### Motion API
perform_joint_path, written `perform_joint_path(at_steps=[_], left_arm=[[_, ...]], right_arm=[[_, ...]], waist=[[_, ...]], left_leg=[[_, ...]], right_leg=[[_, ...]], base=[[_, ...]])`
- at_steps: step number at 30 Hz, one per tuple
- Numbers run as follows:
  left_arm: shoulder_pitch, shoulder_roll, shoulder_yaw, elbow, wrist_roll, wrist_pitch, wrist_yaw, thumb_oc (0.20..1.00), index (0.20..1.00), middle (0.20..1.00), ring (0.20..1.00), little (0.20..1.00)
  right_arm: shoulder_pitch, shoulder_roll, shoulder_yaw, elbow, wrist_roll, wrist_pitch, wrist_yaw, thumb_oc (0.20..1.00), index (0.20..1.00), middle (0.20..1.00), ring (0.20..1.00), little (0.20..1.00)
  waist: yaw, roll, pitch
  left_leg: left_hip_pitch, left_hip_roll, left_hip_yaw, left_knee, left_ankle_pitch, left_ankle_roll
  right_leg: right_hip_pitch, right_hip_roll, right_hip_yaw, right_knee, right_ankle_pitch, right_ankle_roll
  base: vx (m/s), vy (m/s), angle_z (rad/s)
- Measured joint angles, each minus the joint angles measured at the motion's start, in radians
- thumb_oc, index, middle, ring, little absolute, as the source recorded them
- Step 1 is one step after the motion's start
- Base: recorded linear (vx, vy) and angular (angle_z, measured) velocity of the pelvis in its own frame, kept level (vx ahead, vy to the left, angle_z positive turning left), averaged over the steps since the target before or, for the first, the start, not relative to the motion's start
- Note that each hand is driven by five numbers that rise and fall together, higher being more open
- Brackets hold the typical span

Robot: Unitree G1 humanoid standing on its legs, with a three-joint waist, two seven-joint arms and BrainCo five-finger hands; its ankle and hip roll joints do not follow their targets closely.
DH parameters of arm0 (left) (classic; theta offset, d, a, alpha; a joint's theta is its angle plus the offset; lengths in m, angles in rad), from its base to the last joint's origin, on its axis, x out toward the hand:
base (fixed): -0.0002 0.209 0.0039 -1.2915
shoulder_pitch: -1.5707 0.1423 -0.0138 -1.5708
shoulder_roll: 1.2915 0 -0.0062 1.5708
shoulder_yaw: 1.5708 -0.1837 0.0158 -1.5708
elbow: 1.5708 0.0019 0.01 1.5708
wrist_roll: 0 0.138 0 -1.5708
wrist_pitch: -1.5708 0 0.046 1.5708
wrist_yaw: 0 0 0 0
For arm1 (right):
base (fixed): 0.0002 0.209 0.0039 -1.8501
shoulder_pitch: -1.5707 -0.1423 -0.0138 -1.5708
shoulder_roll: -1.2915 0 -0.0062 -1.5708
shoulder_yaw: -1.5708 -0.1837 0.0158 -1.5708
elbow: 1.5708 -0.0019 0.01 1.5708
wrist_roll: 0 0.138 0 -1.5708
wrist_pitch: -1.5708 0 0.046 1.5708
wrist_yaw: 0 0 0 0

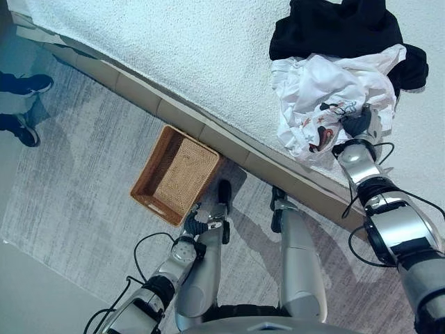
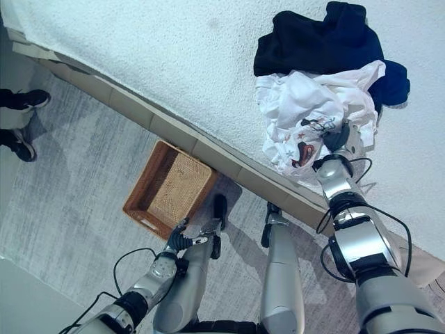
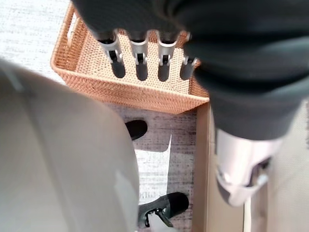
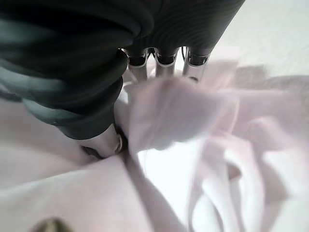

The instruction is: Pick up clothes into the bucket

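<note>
about to grip a fold of the white shirt [image 2: 306, 115], right robot hand [image 2: 338, 140] is closing on it.

no readable text, white garment [image 1: 327, 97] print illegible

Silver-grey arms, dark ribbed wrist covers

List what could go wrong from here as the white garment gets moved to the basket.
1. The right hand has its fingers buried in the white garment; the grip may hold just a fold, so the cloth could slip free on lifting.
2. The dark garment lies against and partly under the white one and may get dragged along.
3. The wicker basket sits on the floor, well to the left of the clothes; trailing cloth could land outside its rim.
</note>
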Motion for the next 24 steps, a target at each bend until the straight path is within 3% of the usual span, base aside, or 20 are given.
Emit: perform_joint_path(at_steps=[7, 12, 18, 24], left_arm=[[0.006, 0.008, 0.008, 0.04, 0.009, 0.002, -0.001, 1.0, 1.0, 1.0, 1.0, 1.0], [0.02, 0.029, 0.049, 0.046, 0.011, 0.003, -0.01, 1.0, 1.0, 1.0, 1.0, 1.0], [0.058, 0.068, 0.117, 0.047, 0.023, 0.01, -0.035, 1.0, 1.0, 1.0, 1.0, 1.0], [0.092, 0.083, 0.144, 0.041, 0.05, 0.026, -0.063, 1.0, 1.0, 1.0, 1.0, 1.0]], right_arm=[[0.01, -0.014, -0.002, -0.19, 0.028, -0.01, -0.011, 0.2, 0.2, 0.2, 0.2, 0.2], [0.007, -0.068, -0.039, -0.318, 0.031, -0.02, -0.025, 0.2, 0.2, 0.2, 0.2, 0.2], [0.009, -0.147, -0.122, -0.414, 0.032, -0.03, -0.033, 0.2, 0.2, 0.2, 0.2, 0.2], [0.011, -0.215, -0.158, -0.452, 0.035, -0.03, -0.025, 0.2, 0.2, 0.2, 0.2, 0.2]], waist=[[0.0, -0.024, 0.001], [0.003, -0.043, -0.001], [0.002, -0.086, -0.035], [0.006, -0.097, -0.092]], left_leg=[[0.119, 0.005, 0.005, -0.021, 0.004, -0.003], [0.233, 0.015, 0.014, -0.065, 0.004, -0.001], [0.355, 0.027, 0.039, -0.12, 0.004, -0.002], [0.455, 0.037, 0.067, -0.177, 0.003, -0.002]], right_leg=[[0.124, 0.006, -0.001, -0.038, 0.01, -0.003], [0.245, 0.019, -0.001, -0.105, 0.025, 0.004], [0.366, 0.034, 0.007, -0.179, 0.049, 0.004], [0.465, 0.058, 0.025, -0.263, 0.079, 0.01]], base=[[0.0, 0.001, -0.01], [0.04, -0.004, -0.04], [0.07, 0.003, -0.12], [0.06, -0.005, -0.17]])
